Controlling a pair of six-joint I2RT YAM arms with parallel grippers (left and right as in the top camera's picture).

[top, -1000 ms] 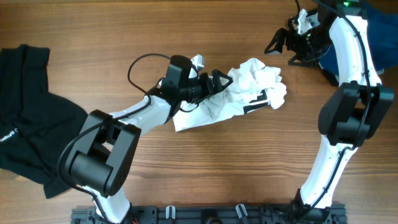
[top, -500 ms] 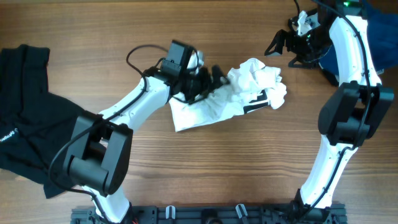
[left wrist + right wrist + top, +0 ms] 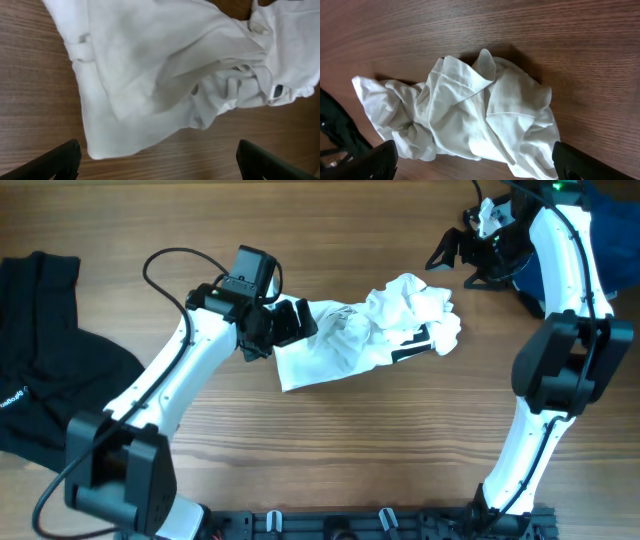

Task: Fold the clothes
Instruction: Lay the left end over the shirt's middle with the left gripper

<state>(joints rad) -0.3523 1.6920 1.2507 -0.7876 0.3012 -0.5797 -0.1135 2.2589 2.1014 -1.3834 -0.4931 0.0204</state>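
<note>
White T-shirt lies crumpled in a heap on the desk, mid-desk toward the far edge, with small black marks on its right side. The left claw sits at the shirt's left end with jaws spread wide, gripping nothing. In the left wrist view the cloth lies between the two fingertips. The right claw is also wide and holds nothing; it is up near the far right corner, apart from the shirt. Black garment is spread at the left edge, dark blue one at the far right corner.
</note>
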